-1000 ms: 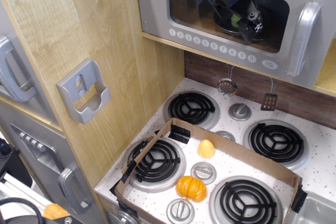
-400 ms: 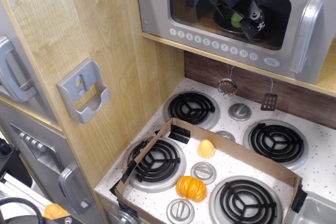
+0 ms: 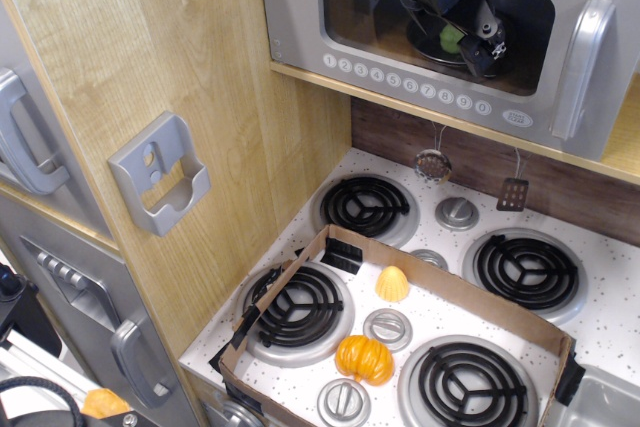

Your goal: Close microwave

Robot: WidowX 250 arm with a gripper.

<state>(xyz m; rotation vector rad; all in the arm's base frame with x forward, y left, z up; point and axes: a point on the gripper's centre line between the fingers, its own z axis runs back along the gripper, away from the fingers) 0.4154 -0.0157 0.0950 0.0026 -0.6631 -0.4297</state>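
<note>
Claw (image 3: 487,47) hangs at the top of the view in front of the microwave's (image 3: 450,37) dark window, dark blue-black arm links angling down and to the right from the upper edge, cables looped around them. Whether its fingers are spread or closed cannot be told (they blur into the dark glass). Microwave sits in the upper right, set into the light wooden cabinet (image 3: 170,57); silver-grey plastic door, dark window, row of round white number buttons (image 3: 405,88) below the window, chunky vertical grey handle (image 3: 578,69) at the door's right side. Something small and green (image 3: 452,38) shows through the window behind the arm. Below, a white speckled stove surface (image 3: 610,327) carries four black coil burners and round silver knobs. An open brown cardboard tray (image 3: 430,287) lies across it, holding an orange pumpkin-shaped toy (image 3: 364,359) and a smaller yellow ridged piece (image 3: 392,283). Grey bracket (image 3: 160,174) is fixed to the wood panel at left.
</note>
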